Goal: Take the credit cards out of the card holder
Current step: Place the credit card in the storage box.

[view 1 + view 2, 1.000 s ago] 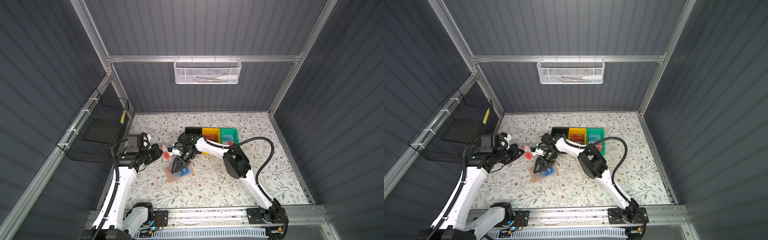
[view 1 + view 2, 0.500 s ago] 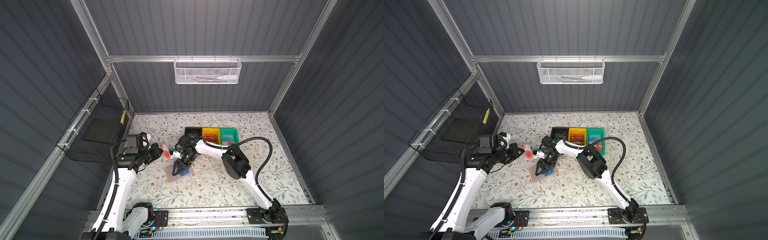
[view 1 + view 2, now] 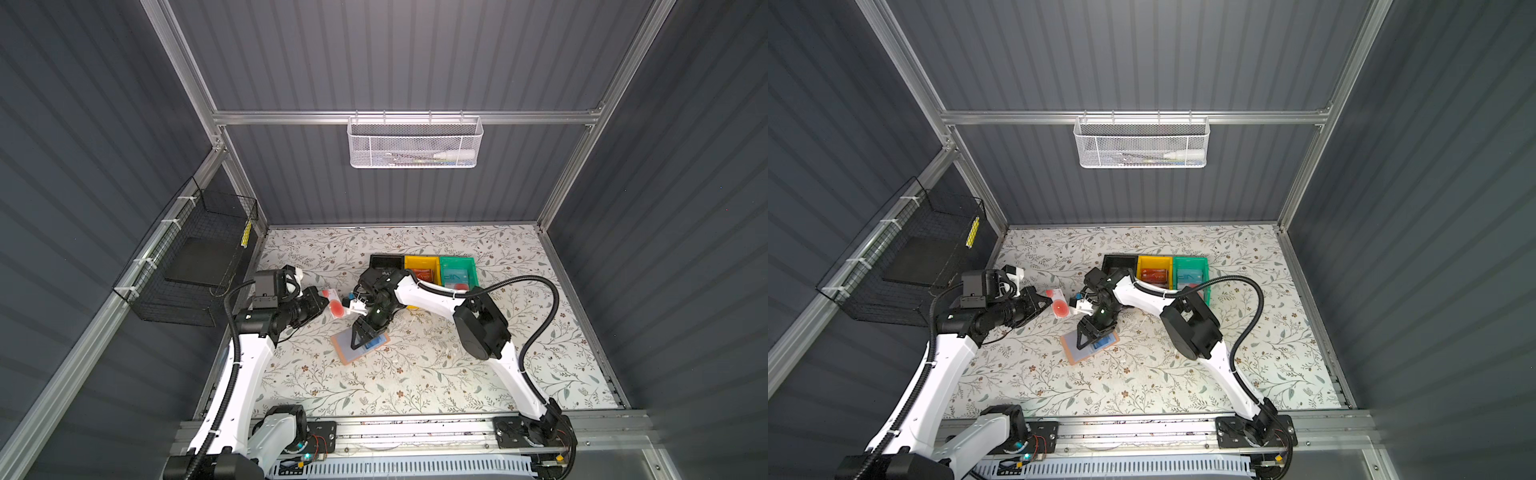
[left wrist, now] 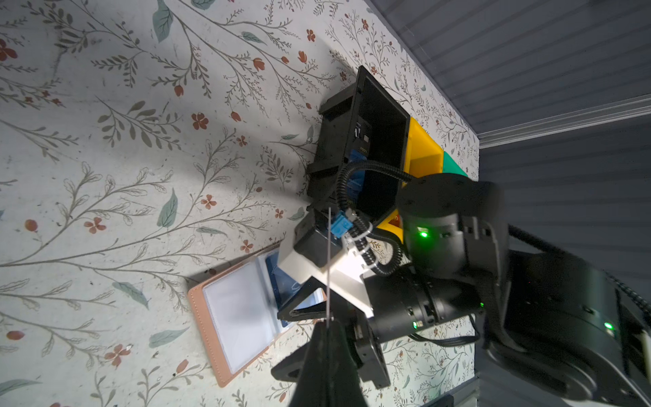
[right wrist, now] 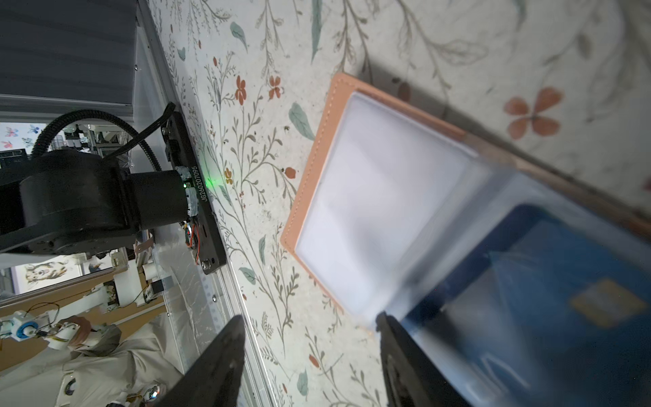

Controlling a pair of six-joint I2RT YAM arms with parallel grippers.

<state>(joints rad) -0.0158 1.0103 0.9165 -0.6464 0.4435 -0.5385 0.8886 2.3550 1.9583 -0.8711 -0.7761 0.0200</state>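
**A:** Where's the card holder?

**B:** It lies open on the table, on the robot's side of the black bin. A blue card sits in one sleeve, and the other sleeve looks empty. The right gripper stands over it, fingers apart, with one finger at the sleeve's edge. It is probably lining up to pinch that card.

**A:** And the left gripper?

**B:** It is raised to the left of the black bin, clamped on a red-spotted card. I'd say it is keeping that card clear of the work.

**A:** Does its wrist view agree?

**B:** That view shows the card only edge-on, as a thin line. Both top views show its face. Only the right wrist shows the blue card's gold chip.
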